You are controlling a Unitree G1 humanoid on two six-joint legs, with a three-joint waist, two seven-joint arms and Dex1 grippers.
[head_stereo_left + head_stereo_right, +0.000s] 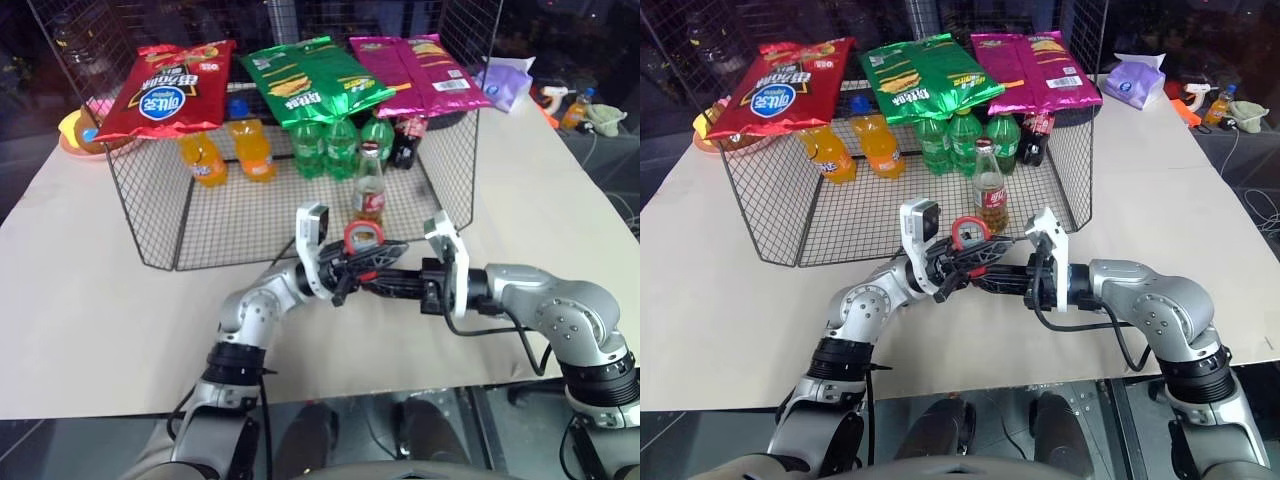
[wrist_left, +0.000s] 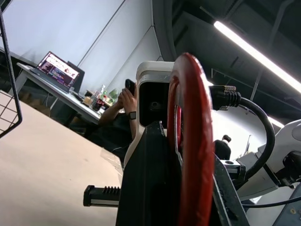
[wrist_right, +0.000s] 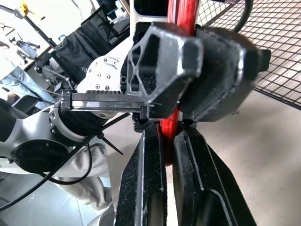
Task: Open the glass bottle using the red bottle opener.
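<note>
Paper-covered desk (image 1: 90, 300) | both hands pinch red bottle opener (image 1: 362, 237): left hand (image 1: 345, 272), right hand (image 1: 385, 268) | glass bottle (image 1: 368, 190) likely fragile, slippery; steady its label.

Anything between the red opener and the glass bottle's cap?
Nothing visible. The red bottle opener is clamped by both the left gripper and the right gripper, just in front of the glass bottle, which stands at the wire cage's open front, cap on.
</note>
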